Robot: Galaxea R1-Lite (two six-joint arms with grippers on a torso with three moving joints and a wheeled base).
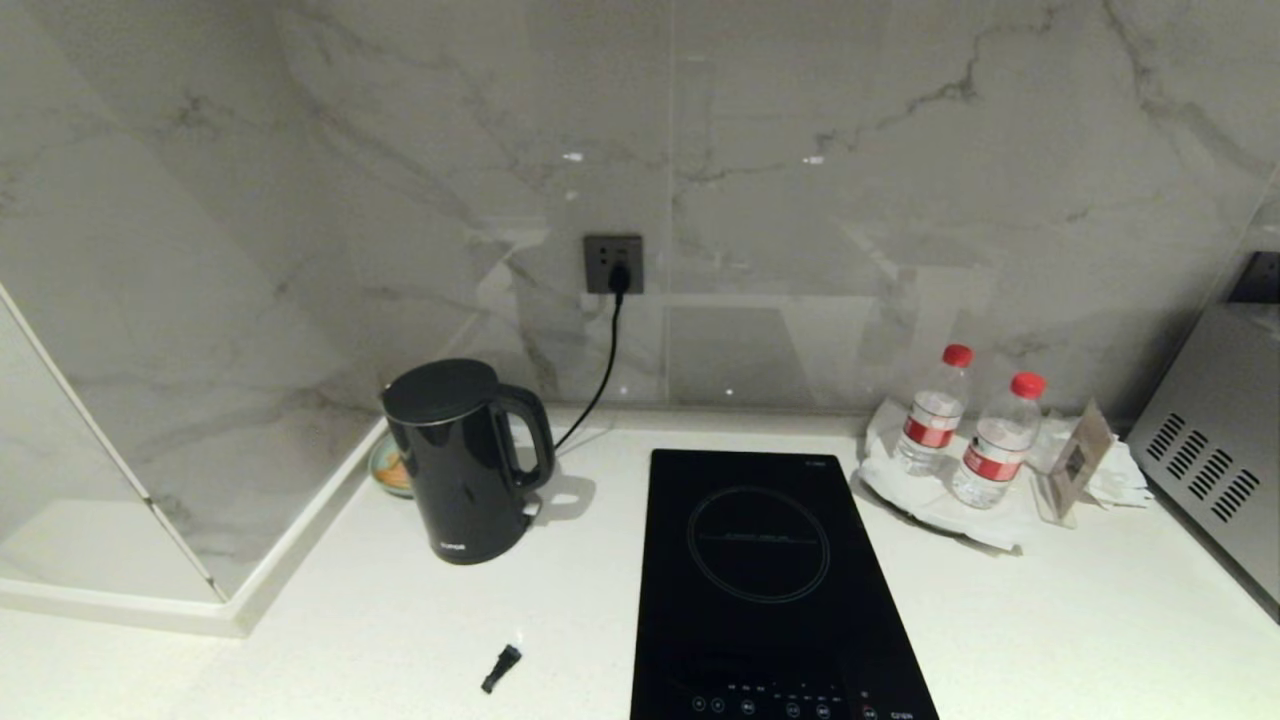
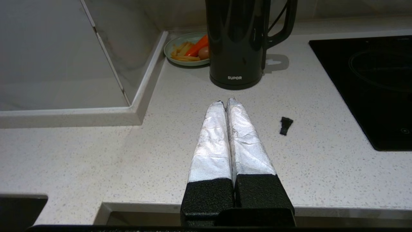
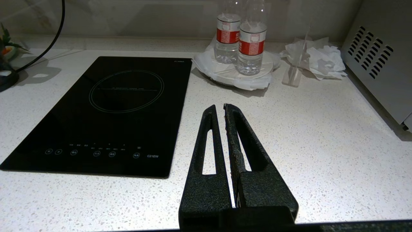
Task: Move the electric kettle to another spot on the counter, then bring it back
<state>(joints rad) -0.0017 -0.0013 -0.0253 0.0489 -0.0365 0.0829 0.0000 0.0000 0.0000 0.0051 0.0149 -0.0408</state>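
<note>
Electric kettle (image 1: 463, 458) near the table's (image 1: 1050, 620) rear-left corner; left end effector (image 2: 224, 101) pressed together, empty; a careless grasp could topple it, snagging the cord (image 1: 600, 375).

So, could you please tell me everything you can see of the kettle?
The kettle is a tall, glossy black jug, slightly tapered, with a flat dark lid, a black loop handle and small white lettering near its base. It stands upright on the counter, left of the hob, a small plate of food just behind it. Neither gripper touches it.
</note>
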